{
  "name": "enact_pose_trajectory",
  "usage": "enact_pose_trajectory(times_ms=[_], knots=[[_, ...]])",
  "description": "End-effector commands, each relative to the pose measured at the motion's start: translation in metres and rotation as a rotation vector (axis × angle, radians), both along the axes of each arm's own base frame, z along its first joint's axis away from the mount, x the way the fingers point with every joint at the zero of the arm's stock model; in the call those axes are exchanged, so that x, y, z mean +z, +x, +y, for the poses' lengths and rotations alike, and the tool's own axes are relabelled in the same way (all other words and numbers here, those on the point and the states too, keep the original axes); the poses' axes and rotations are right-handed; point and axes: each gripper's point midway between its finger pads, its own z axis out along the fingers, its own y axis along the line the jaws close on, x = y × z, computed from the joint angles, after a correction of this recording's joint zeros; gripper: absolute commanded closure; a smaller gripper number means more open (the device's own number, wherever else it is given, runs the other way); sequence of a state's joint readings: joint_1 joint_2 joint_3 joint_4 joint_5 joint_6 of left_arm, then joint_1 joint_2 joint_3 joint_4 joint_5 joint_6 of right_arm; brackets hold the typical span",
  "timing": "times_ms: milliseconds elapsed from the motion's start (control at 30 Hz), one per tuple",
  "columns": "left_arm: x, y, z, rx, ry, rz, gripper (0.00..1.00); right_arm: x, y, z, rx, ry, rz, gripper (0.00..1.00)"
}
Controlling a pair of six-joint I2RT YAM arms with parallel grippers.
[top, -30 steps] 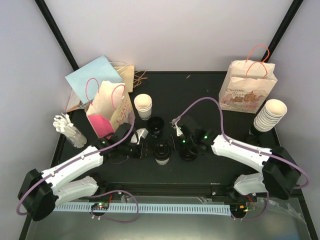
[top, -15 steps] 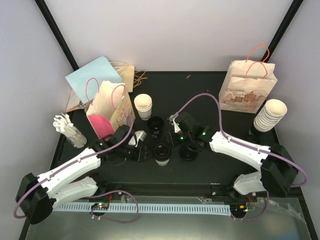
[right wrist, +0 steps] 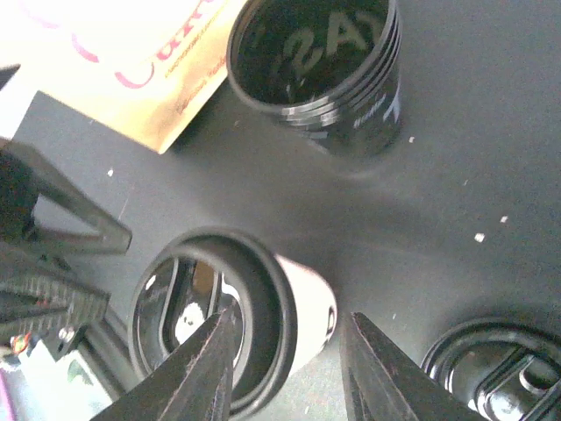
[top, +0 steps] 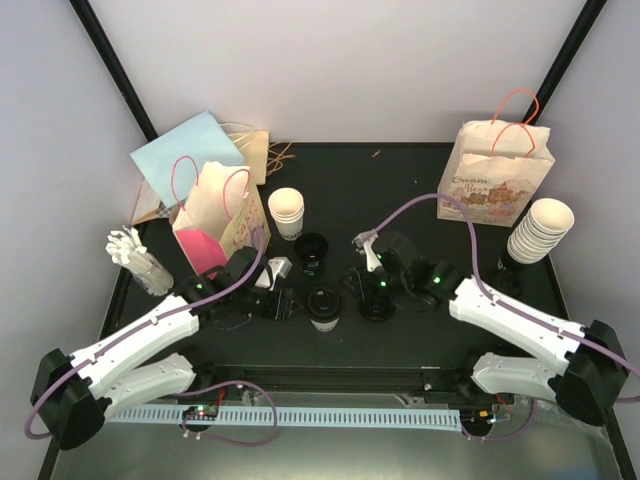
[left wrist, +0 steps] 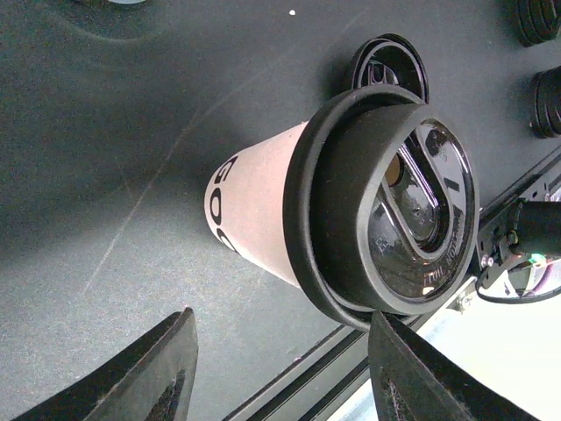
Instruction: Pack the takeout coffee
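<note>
On the black tabletop [top: 400, 180], a cream paper bag with pink handles [top: 225, 215] stands at the left and a printed paper bag with orange handles [top: 495, 185] stands at the far right, well apart. The white paper cup with a black lid [top: 323, 305] stands upright near the middle of the near side, with the left hand [top: 288, 297] just to its left and the right hand [top: 358, 280] just to its right, each with fingers [left wrist: 166, 368] spread apart and clamped on nothing. A loose round black lid [top: 377, 305] lies flat just right of the cup.
</note>
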State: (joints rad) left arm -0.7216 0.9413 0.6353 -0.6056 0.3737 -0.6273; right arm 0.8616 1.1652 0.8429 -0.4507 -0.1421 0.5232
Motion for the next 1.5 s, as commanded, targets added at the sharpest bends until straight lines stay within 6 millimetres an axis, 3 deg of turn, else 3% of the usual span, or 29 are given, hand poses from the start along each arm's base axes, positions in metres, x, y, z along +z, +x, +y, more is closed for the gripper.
enact_pose_trajectory(times_ms=[0,167,300,400,733,933,1367,1467], knots=[[0.024,0.010,-0.009,-0.007,-0.054,-0.064,0.43,-0.009,-0.024,-0.003,0.052,0.057,0.076,0.64],[0.024,0.015,-0.018,-0.024,-0.076,-0.058,0.44,-0.022,-0.040,-0.005,0.066,0.103,0.136,0.64],[0.028,0.017,-0.023,-0.038,-0.091,-0.060,0.52,-0.031,-0.044,-0.003,0.068,0.129,0.163,0.64],[0.032,0.020,-0.025,-0.038,-0.088,-0.071,0.52,-0.035,-0.044,0.001,0.078,0.131,0.182,0.64],[0.027,0.027,-0.018,-0.008,-0.037,-0.079,0.68,-0.034,-0.039,0.006,0.065,0.142,0.177,0.66],[0.018,0.026,-0.016,-0.004,-0.012,-0.066,0.71,-0.040,-0.036,0.006,0.056,0.127,0.185,0.72],[0.001,0.028,-0.014,0.000,0.017,-0.050,0.76,-0.040,-0.035,0.008,0.057,0.123,0.186,0.73],[-0.003,0.028,-0.015,-0.006,0.019,-0.042,0.85,-0.042,-0.036,0.008,0.059,0.123,0.191,0.73]])
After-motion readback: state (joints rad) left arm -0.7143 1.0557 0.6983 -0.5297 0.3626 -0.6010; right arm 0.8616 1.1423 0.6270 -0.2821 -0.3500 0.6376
